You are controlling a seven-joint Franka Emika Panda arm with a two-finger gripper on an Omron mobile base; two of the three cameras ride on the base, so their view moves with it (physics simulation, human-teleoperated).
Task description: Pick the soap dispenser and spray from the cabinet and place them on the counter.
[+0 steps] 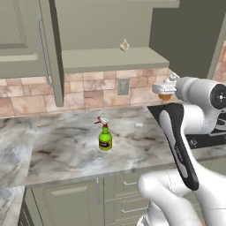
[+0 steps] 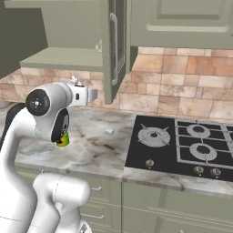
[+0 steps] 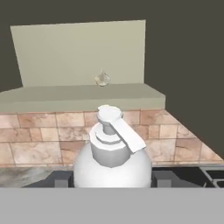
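fingers grip soap dispenser — aloft

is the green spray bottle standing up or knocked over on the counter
Upright. The spray stands on its base on the marble counter, its red-and-white trigger head on top.

The marble counter ran grey-white with dark veining beneath the brick backsplash. The green spray stood upright on it, near the middle of the slab, red-and-white trigger head on top. A small pale object lay on the marble just beside the black stovetop, which sat flush in the counter.
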